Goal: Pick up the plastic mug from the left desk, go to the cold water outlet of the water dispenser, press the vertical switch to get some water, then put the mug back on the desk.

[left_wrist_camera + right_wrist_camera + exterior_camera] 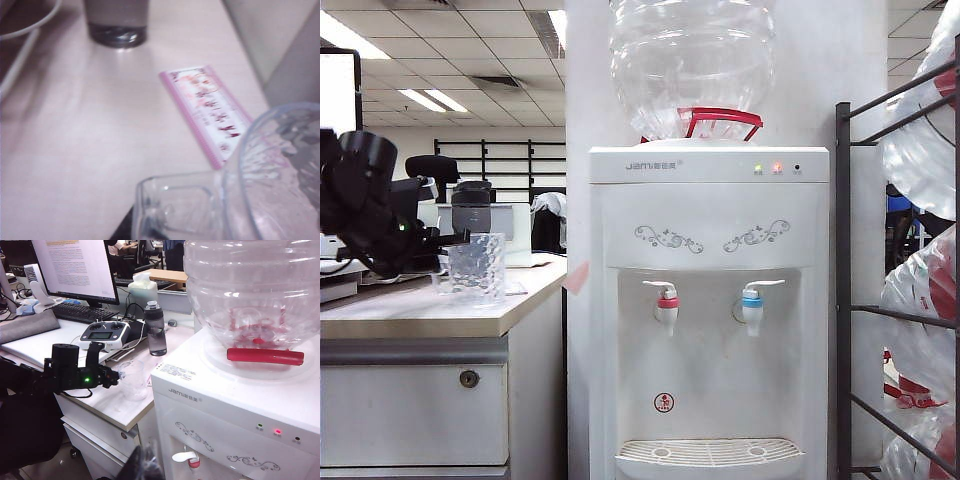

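In the exterior view the left pincer [460, 238] reaches in from the left edge of the frame, level with the plastic mug [476, 267], its black fingers drawn together at the mug's left side on the handle. The mug stands upright on the left worktop [415, 315], near its front edge, left of centre in the frame. It is clear, with a faceted, diamond-patterned wall that shows the pale top through it.

The left wrist view, blurred, adds what the others lack: the mug's thin clear handle [172, 210] at the bottom of the frame, the round rim at lower right, a pink-bordered printed card [210, 112] lying flat just behind the mug, and the base of a smoky-grey bottle [116, 22] at top centre.

The right wrist view looks down from high up. It shows the left arm's black body and green light at centre left, the mug [133, 379] at its tip, a grey remote controller [104, 334], a keyboard and a monitor farther back. Only a dark sliver of the right pincer [142, 465] shows at the bottom edge; how it stands cannot be told.

The water dispenser [708, 320] fills the centre of the exterior view; the cold water outlet [753, 303], blue-collared, is right of the red-collared tap [666, 302], and racked spare bottles [920, 290] sit at the right edge.
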Robot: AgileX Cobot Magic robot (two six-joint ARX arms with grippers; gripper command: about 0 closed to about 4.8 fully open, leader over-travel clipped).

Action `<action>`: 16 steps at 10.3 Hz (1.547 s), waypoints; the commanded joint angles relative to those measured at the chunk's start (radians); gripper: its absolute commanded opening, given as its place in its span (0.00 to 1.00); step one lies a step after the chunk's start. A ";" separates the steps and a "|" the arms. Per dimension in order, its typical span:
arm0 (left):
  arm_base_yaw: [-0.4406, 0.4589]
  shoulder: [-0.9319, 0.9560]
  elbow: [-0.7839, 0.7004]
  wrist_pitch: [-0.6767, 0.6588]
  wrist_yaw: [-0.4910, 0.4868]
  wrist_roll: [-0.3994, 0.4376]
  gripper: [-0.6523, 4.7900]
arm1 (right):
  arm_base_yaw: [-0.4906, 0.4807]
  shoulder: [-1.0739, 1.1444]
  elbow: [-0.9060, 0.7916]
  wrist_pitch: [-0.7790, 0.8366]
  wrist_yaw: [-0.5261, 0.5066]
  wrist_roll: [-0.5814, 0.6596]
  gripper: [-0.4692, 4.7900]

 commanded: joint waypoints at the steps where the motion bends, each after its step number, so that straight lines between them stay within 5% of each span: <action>1: -0.090 -0.061 -0.016 -0.071 -0.161 -0.030 0.11 | 0.000 -0.002 0.004 0.018 -0.003 -0.003 0.08; 5: -0.133 -0.062 -0.060 -0.069 -0.430 -0.232 0.11 | 0.000 -0.002 0.004 0.018 -0.025 -0.003 0.08; 7: -0.133 -0.061 -0.108 0.006 -0.425 -0.222 0.20 | 0.000 -0.002 0.004 0.018 -0.025 -0.003 0.08; 8: -0.133 -0.062 -0.108 -0.001 -0.418 -0.184 0.41 | 0.000 -0.002 0.004 0.018 -0.025 -0.004 0.08; 9: -0.132 -0.061 -0.108 0.018 -0.402 -0.083 0.41 | 0.000 -0.002 0.004 0.018 -0.025 -0.003 0.08; 16: -0.046 -0.029 -0.106 0.156 -0.217 -0.066 0.41 | 0.000 0.002 0.004 0.018 -0.028 -0.003 0.08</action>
